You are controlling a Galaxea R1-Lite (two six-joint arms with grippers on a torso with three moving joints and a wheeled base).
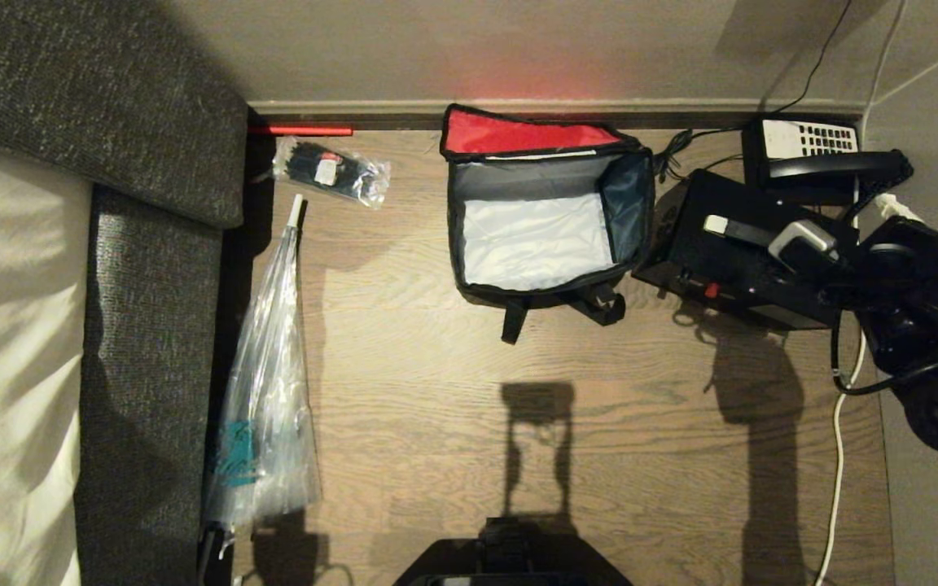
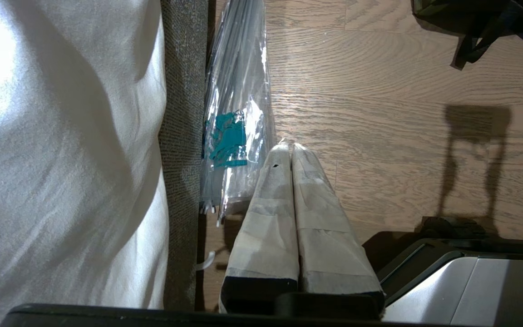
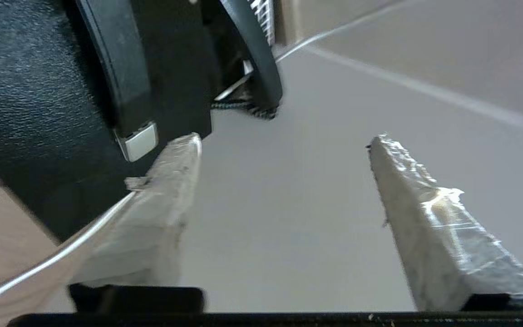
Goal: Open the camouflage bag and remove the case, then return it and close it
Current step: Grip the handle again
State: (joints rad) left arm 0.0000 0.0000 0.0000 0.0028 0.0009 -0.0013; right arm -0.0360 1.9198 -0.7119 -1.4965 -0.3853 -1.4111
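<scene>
The camouflage bag (image 1: 546, 216) sits open on the wooden floor (image 1: 453, 391), red lid flipped back against the wall, its silvery inside bare. The case (image 1: 742, 268) lies just right of the bag. The right gripper (image 3: 284, 150) stands wide beside the case, holding nothing. The left gripper (image 2: 292, 152) is closed, well left of the bag.

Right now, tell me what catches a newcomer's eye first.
The camouflage bag stands open at the wall, red lid up, silvery inside empty. The case lies on the wooden floor beside it, near a desk telephone. The right gripper is open beside the case.
</scene>
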